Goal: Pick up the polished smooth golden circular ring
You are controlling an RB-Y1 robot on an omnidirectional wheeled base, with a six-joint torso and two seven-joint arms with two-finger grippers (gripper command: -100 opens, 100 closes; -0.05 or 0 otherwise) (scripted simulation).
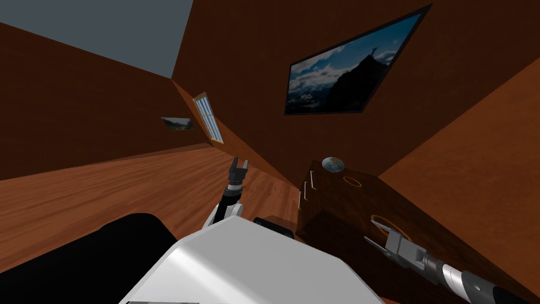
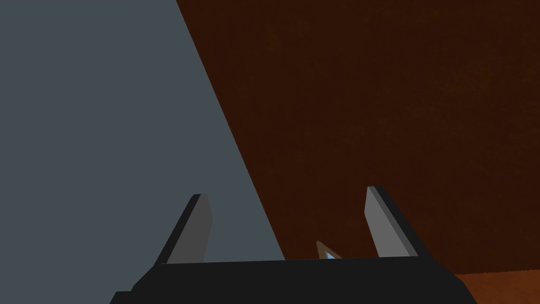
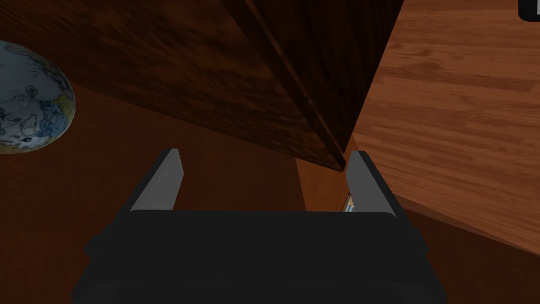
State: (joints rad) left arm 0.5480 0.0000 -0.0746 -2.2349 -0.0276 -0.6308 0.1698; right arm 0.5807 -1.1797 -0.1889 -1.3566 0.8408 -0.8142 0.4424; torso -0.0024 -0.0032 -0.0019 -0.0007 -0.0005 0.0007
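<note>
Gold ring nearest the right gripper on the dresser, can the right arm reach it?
Probably yes: the open right gripper hovers just beside that ring over the dresser top, with nothing between them.

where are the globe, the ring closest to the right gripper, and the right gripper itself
globe (image 1: 333,164): head view, middle of the ball
nearer ring (image 1: 384,215): head view, far arc of its golden band
right gripper (image 1: 368,230): head view, midway between its open fingertips
</note>
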